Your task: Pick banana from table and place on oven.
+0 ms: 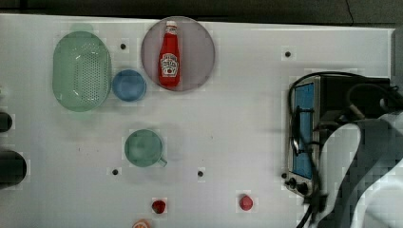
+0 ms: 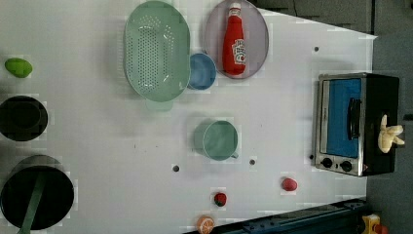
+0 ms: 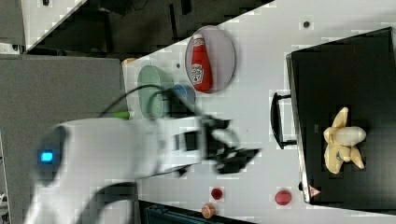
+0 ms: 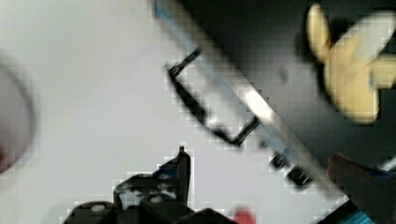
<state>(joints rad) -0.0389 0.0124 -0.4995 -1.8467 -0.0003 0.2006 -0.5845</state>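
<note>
- On the black top of the oven (image 3: 343, 121), we are seeing the banana (image 3: 343, 142) lying free, with nothing gripping it, around the middle.
- From the left view, we are finding the same banana (image 2: 389, 137) perched on the oven (image 2: 358, 124) at the table's (image 2: 122, 146) right edge, with the blue glass door and its handle facing the table's middle.
- Over the table in the right view, we are watching the gripper (image 3: 240, 156) hovering off the oven's front, apart from the banana, its jaws spread and holding nothing.
- At the top view's right edge, we are finding the white arm covering part of the oven (image 1: 309, 133), so the banana is hidden from us there.
- Close up in the wrist view, we are catching the banana (image 4: 355, 65) on the dark top and one dark finger (image 4: 183, 170) over the white table.
- Near the table's far edge, we are seeing a ketchup bottle (image 1: 169, 54) lying on a grey plate (image 1: 199, 52), with a blue bowl (image 1: 129, 85) and a green colander (image 1: 81, 71) beside it.
</note>
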